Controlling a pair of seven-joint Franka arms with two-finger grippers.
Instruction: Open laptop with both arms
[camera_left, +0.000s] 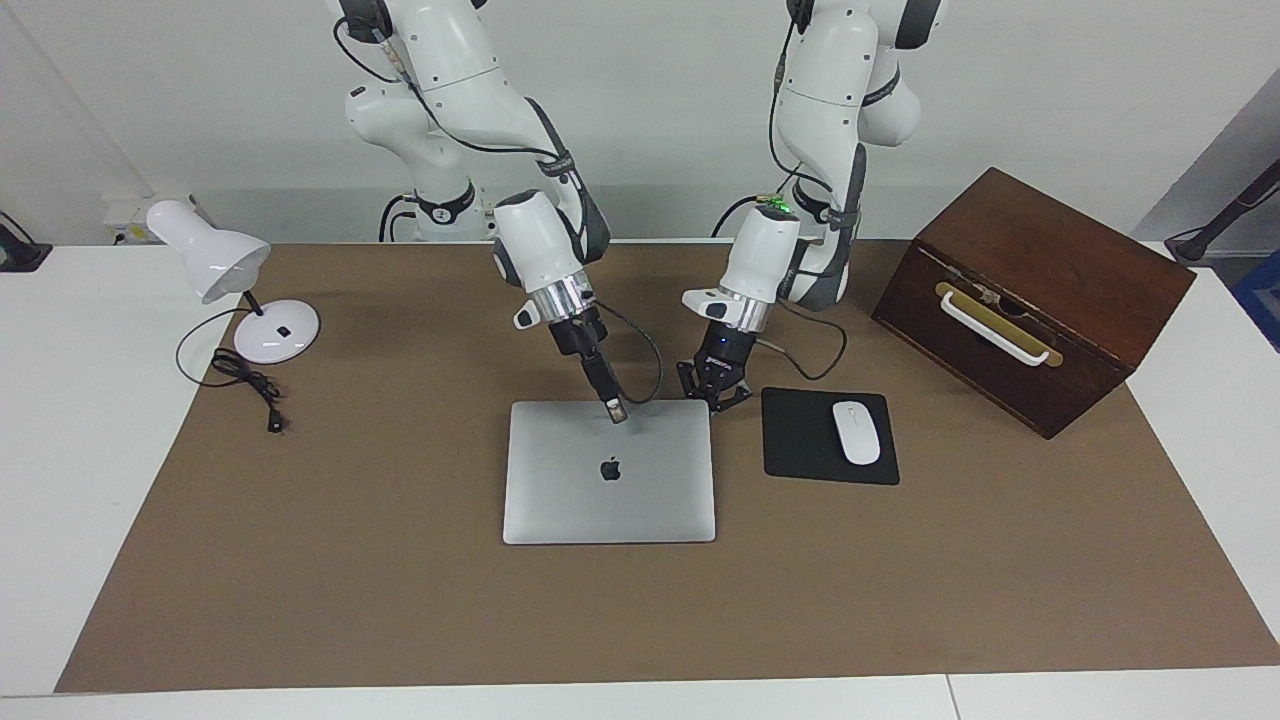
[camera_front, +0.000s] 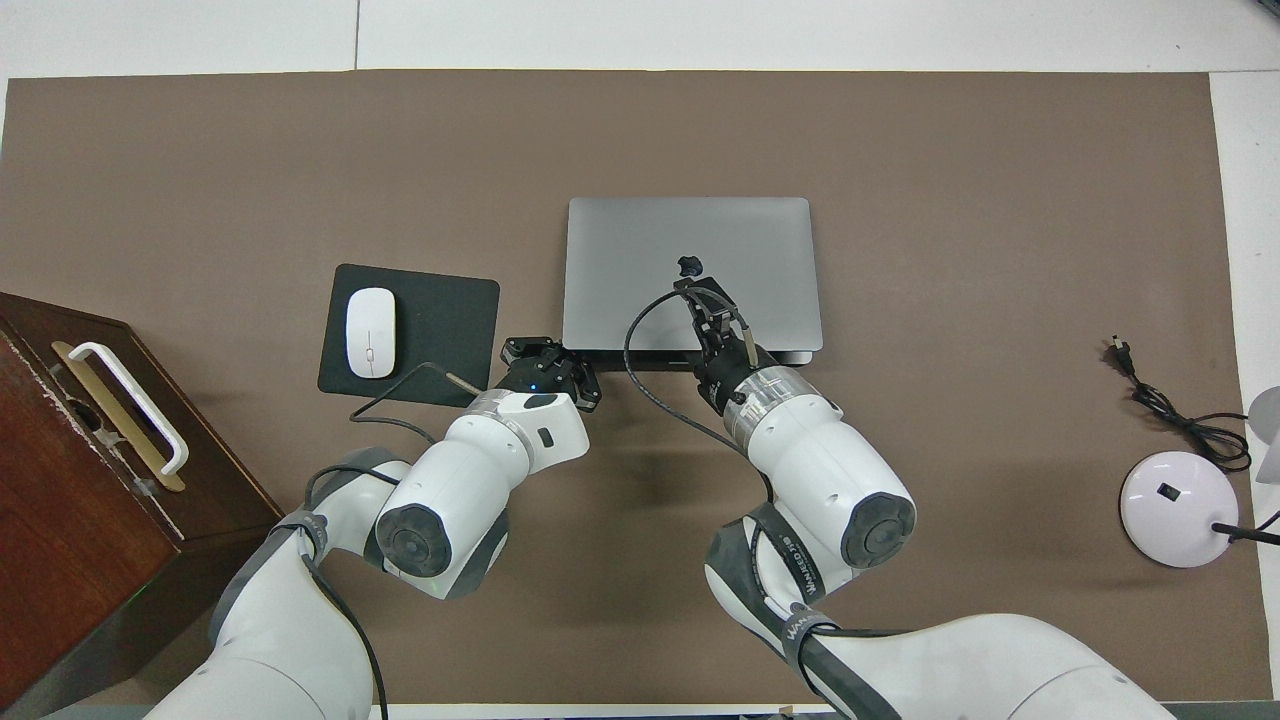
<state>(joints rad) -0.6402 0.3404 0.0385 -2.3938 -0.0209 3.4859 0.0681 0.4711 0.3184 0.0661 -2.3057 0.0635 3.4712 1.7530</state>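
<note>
Showing a black apple logo (camera_left: 610, 469), the laptop (camera_left: 560, 500) lies slightly open.

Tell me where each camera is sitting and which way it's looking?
Facing view: high across the table, looking back at the robots; both white arms show, cut off at the top, right gripper over the laptop's robot-side edge, left gripper low beside its corner.
Overhead view: high above the robots' end, looking forward and steeply down; the arms enter from the bottom.
Shared: the slightly open laptop, mouse pad, mouse, wooden box, lamp, half a turn apart.
</note>
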